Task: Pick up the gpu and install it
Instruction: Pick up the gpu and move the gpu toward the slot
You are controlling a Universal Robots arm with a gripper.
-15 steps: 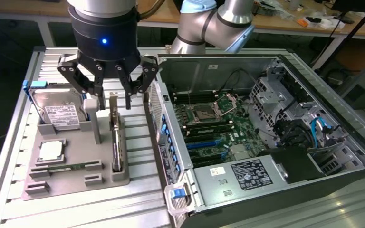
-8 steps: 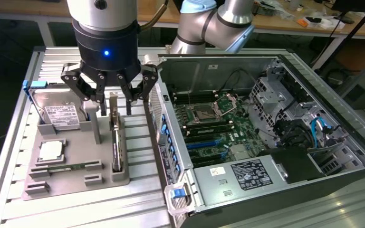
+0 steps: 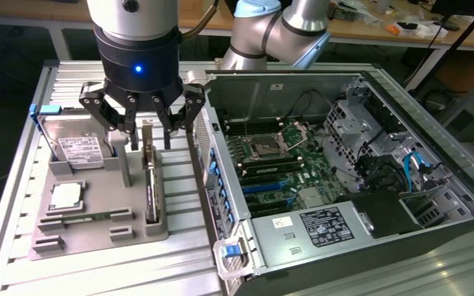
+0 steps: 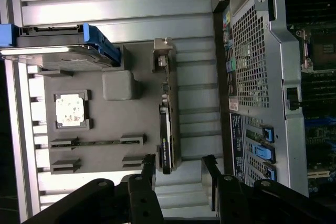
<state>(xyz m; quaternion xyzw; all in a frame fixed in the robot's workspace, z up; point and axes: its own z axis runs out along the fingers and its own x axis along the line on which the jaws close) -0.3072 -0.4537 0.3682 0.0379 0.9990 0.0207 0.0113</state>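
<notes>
The gpu (image 3: pixel 150 185) is a dark matt card with a silvery metal edge. The holder (image 3: pixel 84 233) looks like matt grey plastic, the table (image 3: pixel 138 271) ribbed metal, the computer case (image 4: pixel 252 61) perforated sheet metal.

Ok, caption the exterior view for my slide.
Open gripper flanking the gpu, which stands on edge in the grey tray beside the open computer case.

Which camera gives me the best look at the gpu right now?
The wrist view: the gpu shows along its whole length, edge-on, unobstructed. The exterior view shows it standing on edge in the grey holder, one end showing between the open gripper fingers.
</notes>
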